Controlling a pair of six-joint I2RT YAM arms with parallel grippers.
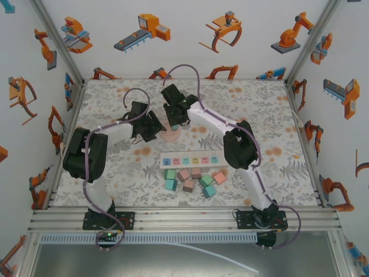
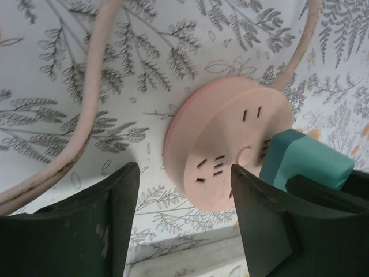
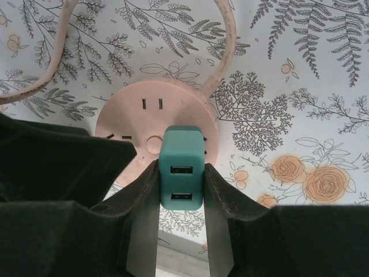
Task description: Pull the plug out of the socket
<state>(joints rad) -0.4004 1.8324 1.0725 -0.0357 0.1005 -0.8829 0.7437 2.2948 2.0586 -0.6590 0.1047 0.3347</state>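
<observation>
A round pink socket (image 1: 170,137) (image 2: 230,138) (image 3: 144,115) lies flat on the fern-patterned table at mid-back. A teal plug (image 3: 181,144) (image 2: 302,158) with two USB ports stands on its face; its prongs are hidden. My right gripper (image 3: 181,167) (image 1: 174,122) is shut on the plug, one finger flat against each side. My left gripper (image 2: 184,170) (image 1: 155,130) hangs open just left of the plug. The socket's near rim lies between its fingers, and the left finger (image 2: 115,213) is clear of the rim.
The socket's pink cord (image 2: 86,115) (image 3: 225,52) loops away over the table. A long white power strip (image 1: 190,160) with pastel outlets lies nearer the arm bases, with several coloured blocks (image 1: 193,179) in front of it. Printed walls close in three sides.
</observation>
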